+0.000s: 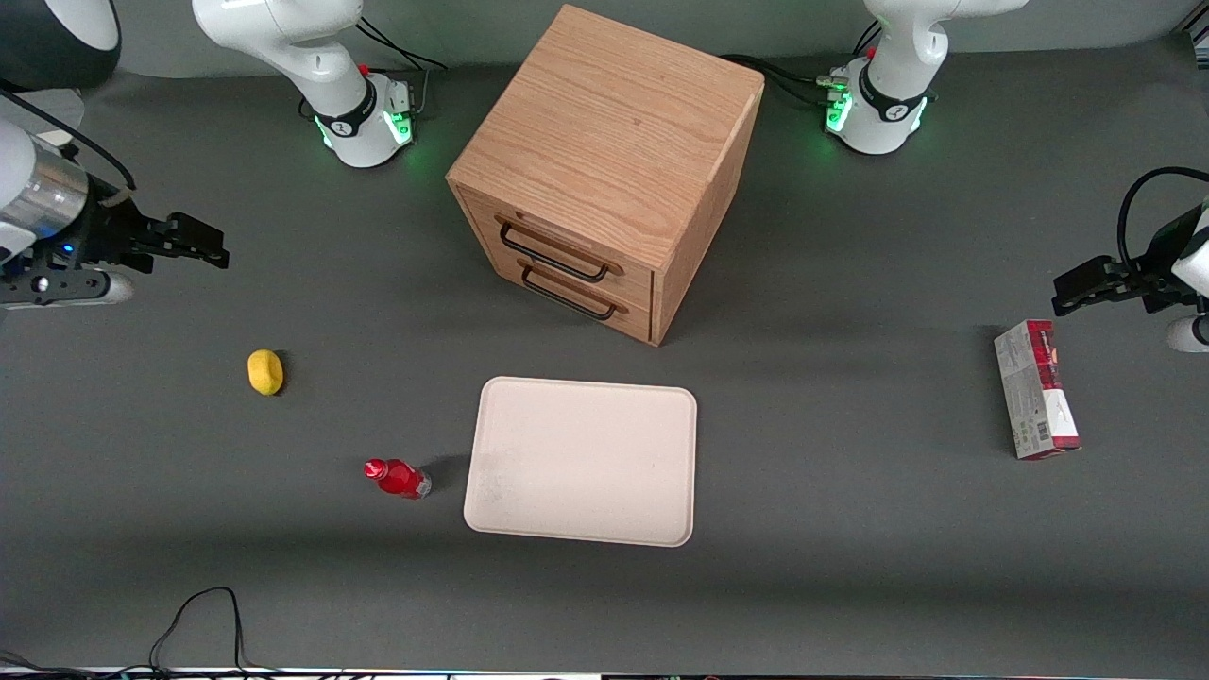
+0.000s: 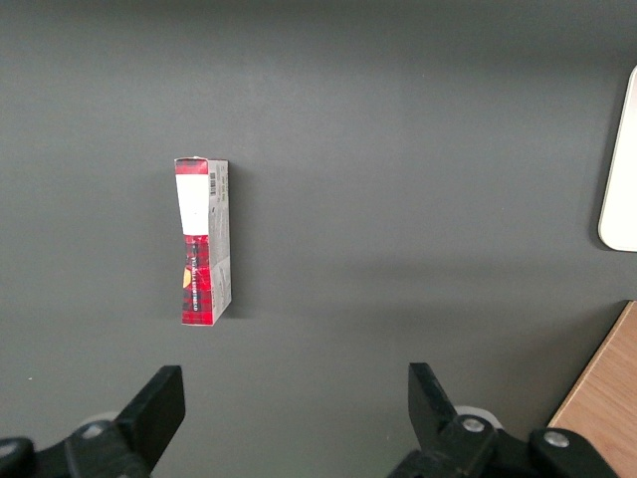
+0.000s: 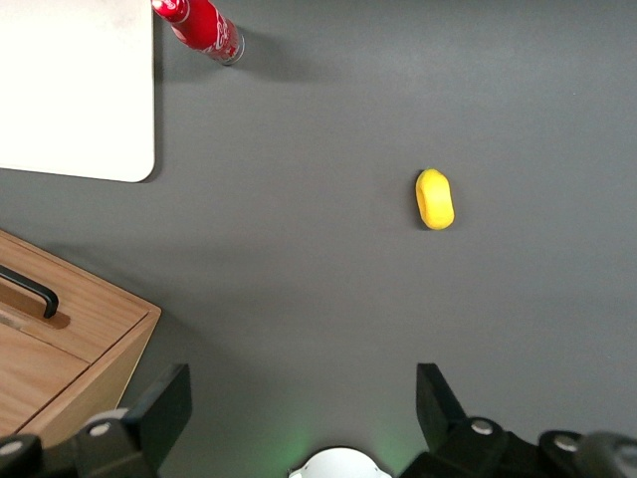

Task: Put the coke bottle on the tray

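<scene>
Coke bottle (image 1: 398, 479) standing on the dark grey table (image 1: 850, 567), just beside the tray (image 1: 582, 460) near its closer corner on the working arm's side, not touching it; a narrow strip of bare mat between the two. Red cap leaning away from the tray in the front view. Tray flat, cream-white, rounded corners, low rim, nothing on it. Wide open mat all round the bottle on the other sides. Slightly farther from the front camera and toward the working arm's end, a yellow lump (image 1: 265, 372), well apart from the bottle. Farther again, a wooden cabinet (image 1: 606, 170) with two black-handled drawers facing the tray, a clear gap between them. Toward the parked arm's end, a red-and-grey carton (image 1: 1035, 402) lying flat.

Gripper (image 1: 194, 243) hanging above the mat at the working arm's end, farther from the camera than the yellow lump, fingers spread wide and holding nothing.

Right wrist view: same bottle (image 3: 201, 26), tray corner (image 3: 75, 90), lump (image 3: 435, 198) and cabinet corner (image 3: 60, 349), plus both open fingertips. Left wrist view: carton face (image 2: 203, 241) with white and tartan panels.
</scene>
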`<state>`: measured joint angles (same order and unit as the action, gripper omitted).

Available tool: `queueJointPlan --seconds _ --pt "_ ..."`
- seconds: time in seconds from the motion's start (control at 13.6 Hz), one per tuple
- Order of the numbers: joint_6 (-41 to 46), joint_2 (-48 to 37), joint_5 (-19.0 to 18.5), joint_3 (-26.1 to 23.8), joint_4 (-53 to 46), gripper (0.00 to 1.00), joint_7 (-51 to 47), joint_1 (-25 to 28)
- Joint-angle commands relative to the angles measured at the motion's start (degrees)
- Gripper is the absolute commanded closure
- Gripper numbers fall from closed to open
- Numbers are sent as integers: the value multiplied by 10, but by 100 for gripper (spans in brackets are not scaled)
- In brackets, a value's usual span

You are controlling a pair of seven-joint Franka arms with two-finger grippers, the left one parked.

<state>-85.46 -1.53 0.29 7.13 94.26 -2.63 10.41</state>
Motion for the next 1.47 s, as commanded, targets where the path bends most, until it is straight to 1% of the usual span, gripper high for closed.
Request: queueJointPlan --seconds 0.0,1.18,1.4 --pt "8 8 13 18 -13 0 15 12" --pt "10 17 16 15 -22 0 8 13" --pt "11 42 16 10 -53 0 2 15"
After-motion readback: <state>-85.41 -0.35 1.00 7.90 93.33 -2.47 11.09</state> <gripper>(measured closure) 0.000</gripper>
